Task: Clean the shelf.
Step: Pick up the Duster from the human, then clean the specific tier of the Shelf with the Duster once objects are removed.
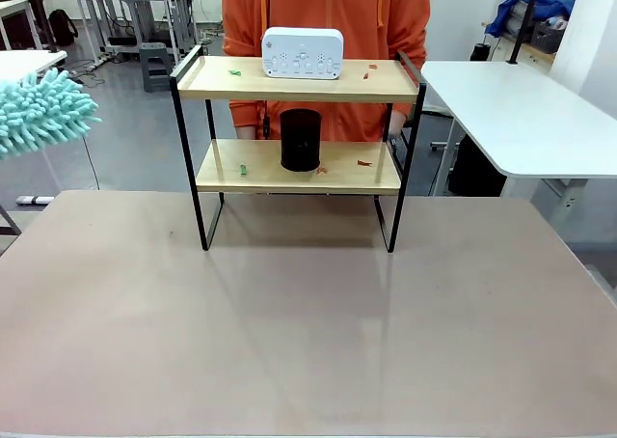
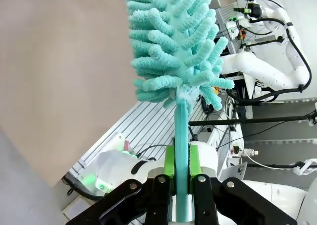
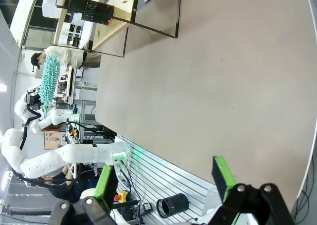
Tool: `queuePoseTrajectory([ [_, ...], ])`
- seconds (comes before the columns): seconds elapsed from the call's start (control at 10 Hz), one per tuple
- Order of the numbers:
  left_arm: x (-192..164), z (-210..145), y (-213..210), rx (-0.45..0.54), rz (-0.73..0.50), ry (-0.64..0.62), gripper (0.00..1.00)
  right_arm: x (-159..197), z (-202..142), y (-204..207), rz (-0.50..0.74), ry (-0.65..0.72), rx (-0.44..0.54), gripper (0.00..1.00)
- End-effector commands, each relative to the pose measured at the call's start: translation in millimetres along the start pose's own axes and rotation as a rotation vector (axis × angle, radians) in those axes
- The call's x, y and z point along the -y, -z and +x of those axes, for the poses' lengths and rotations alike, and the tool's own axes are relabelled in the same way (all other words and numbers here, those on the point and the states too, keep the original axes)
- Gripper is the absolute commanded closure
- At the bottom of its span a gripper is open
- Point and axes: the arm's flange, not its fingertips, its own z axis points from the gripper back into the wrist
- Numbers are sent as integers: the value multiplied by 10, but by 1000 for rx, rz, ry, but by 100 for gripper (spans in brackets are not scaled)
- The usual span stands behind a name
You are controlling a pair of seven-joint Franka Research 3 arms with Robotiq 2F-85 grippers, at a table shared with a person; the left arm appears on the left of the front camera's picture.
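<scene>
Shelf [image 1: 386,83]: white device [image 1: 302,53] top, black cylinder [image 1: 300,140] below; duster [image 1: 39,110] at left.

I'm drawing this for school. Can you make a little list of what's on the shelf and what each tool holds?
shelf top board: white button box, tiny scraps
bottom board: black cylinder, more scraps
left tool: shut on teal duster
right tool: open, holding nothing
person: standing behind shelf, orange top
</scene>
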Motion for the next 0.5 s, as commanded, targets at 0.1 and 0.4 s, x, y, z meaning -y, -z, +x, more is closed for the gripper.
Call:
queuePoseTrajectory([
  [0.1, 40, 18, 9, 16, -20, -8, 100, -15, 26, -7, 22, -25, 20, 0],
  [0.4, 40, 18, 9, 16, -20, -8, 100, -15, 26, -7, 22, -25, 20, 0],
])
